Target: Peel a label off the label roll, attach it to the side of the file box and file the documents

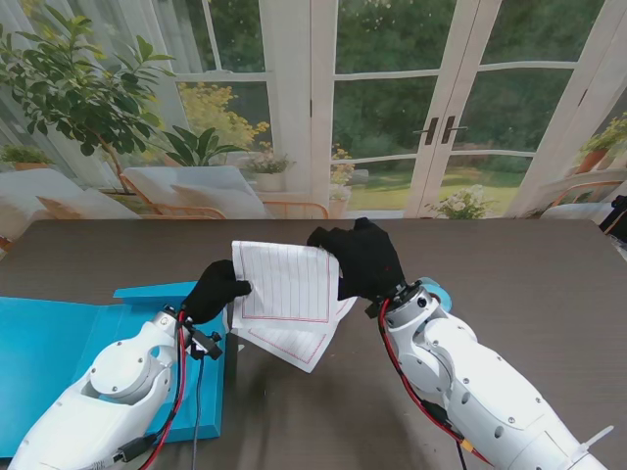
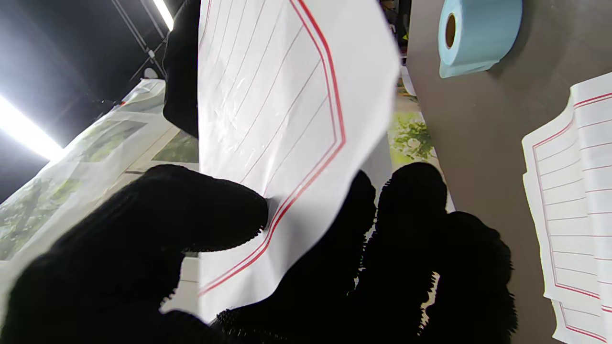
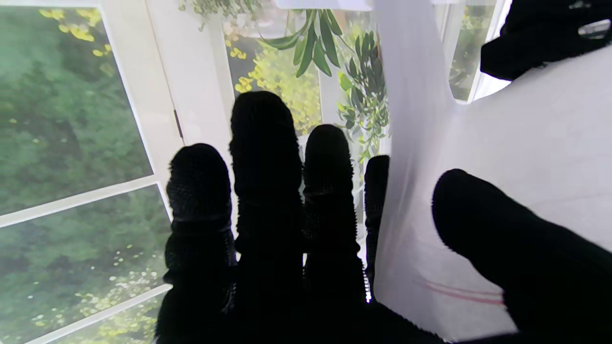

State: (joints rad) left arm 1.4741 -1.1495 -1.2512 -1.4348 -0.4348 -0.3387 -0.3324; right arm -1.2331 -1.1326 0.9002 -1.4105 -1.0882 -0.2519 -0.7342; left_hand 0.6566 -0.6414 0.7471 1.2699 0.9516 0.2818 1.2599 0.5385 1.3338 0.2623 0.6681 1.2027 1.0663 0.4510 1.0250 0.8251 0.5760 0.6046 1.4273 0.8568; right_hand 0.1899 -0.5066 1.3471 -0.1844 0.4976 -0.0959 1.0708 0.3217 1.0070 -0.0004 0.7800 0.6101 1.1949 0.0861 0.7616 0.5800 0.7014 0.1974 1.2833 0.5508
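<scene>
A lined white sheet with a red border (image 1: 286,282) is held up off the table between both hands. My left hand (image 1: 217,289) is shut on its left edge; in the left wrist view the thumb (image 2: 205,205) presses the sheet (image 2: 282,110) against the fingers (image 2: 411,200). My right hand (image 1: 362,259) is opening at the sheet's upper right corner, with the paper (image 3: 502,157) between thumb (image 3: 502,239) and fingers (image 3: 267,191). More lined sheets (image 1: 304,343) lie on the table beneath. The blue file box (image 1: 59,343) lies open at the left. The light blue label roll (image 2: 478,33) stands to the right of the sheets.
The dark table (image 1: 529,274) stretches right of my right arm. The label roll (image 1: 438,291) is mostly hidden behind my right wrist. The stack of sheets (image 2: 573,191) lies next to the file box's edge (image 1: 157,291). Windows and plants stand behind the table.
</scene>
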